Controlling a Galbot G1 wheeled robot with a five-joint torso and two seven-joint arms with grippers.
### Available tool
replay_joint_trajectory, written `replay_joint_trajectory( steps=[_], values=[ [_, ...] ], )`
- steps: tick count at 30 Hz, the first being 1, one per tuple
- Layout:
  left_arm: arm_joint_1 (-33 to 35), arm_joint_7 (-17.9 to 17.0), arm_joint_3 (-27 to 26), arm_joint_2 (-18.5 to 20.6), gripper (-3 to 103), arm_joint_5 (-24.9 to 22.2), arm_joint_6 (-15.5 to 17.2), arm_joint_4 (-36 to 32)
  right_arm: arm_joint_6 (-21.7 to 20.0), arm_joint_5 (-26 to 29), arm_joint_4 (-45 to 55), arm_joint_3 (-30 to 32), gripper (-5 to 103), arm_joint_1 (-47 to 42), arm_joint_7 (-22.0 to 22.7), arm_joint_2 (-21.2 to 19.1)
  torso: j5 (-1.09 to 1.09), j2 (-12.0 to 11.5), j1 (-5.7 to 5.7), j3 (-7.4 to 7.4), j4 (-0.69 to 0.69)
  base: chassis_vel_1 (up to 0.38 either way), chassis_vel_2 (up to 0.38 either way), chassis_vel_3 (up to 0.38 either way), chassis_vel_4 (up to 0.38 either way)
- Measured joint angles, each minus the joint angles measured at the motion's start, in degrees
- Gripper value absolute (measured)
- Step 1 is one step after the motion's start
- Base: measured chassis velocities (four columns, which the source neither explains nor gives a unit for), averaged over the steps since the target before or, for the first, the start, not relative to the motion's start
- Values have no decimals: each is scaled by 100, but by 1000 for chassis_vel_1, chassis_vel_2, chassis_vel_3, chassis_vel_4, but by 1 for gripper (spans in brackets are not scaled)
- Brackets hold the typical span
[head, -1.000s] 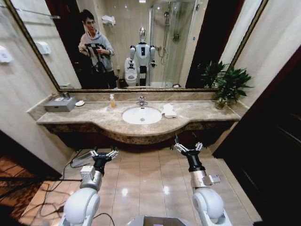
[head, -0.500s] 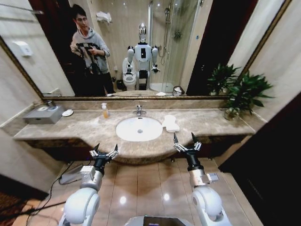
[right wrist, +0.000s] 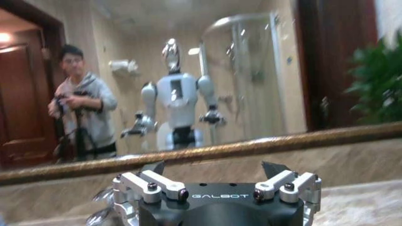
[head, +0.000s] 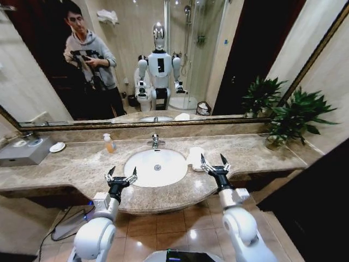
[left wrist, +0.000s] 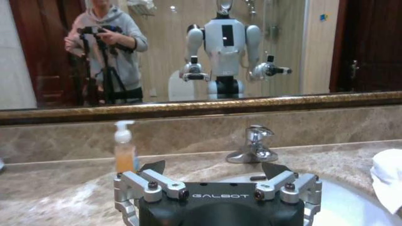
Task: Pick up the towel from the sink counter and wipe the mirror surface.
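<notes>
**A:** Head view first: where is the towel lying?

**B:** It is sitting folded on the worktop, just beside the basin on the robot's right, with its long axis running from the front edge back toward the mirror.

**A:** Which hand is sitting nearer?

**B:** The right hand is hovering right at the towel's front right corner, fingers spread wide and holding nothing. The towel is lying just ahead of it and slightly toward the basin. The left hand is hanging over the basin's front left rim, also spread and empty, with the whole bowl between it and the towel.

**A:** So the right arm is looking like the one to reach?

**B:** I am judging so; a short move forward and inward would be putting its fingers over the cloth.

**A:** Anything else standing close?

**B:** The faucet is standing behind the basin, and a soap bottle is standing farther left. A plant is sitting at the far right end, well apart.
</notes>
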Motion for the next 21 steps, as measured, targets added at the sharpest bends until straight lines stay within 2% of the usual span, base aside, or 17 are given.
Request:
replay_joint_trajectory(
  steps=[1, 2, 7, 8, 10, 15, 21],
  values=[
    [0, -1, -1, 0, 100, 0, 0, 0, -177, 139, -151, -96, 100, 256, 49, -98, 3, 1, -1, -1, 4, 103, -37, -46, 75],
    [0, -1, -1, 0, 100, 0, 0, 0, -177, 139, -151, -96, 100, 256, 49, -98, 3, 1, -1, -1, 4, 103, -37, -46, 75],
    [-1, 0, 0, 0, 100, 0, 0, 0, -809, 506, -923, -702, 100, 1298, 358, -548, 3, -2, 6, 2, -1, 29, -23, -16, 16],
    [-1, 0, 0, 0, 100, 0, 0, 0, -809, 506, -923, -702, 100, 1298, 358, -548, 3, -2, 6, 2, -1, 0, 0, 0, 0],
    [-3, 0, 0, -1, 100, 0, 0, 0, -1143, 827, -1255, -1001, 100, 1753, 543, -831, 2, -4, 12, 3, 0, 0, 0, 0, 0],
    [-3, 0, 0, 0, 100, 0, 0, 0, -1425, 1301, -1939, -1487, 100, 2410, 776, -1195, 3, -4, 10, 3, 0, -2, 6, 22, -15],
    [-3, 0, 0, 0, 100, 0, 0, 0, -1444, 1432, -2607, -1832, 100, 2938, 868, -1190, 2, -4, 8, 3, -1, 0, 0, 0, 0]
  ],
)
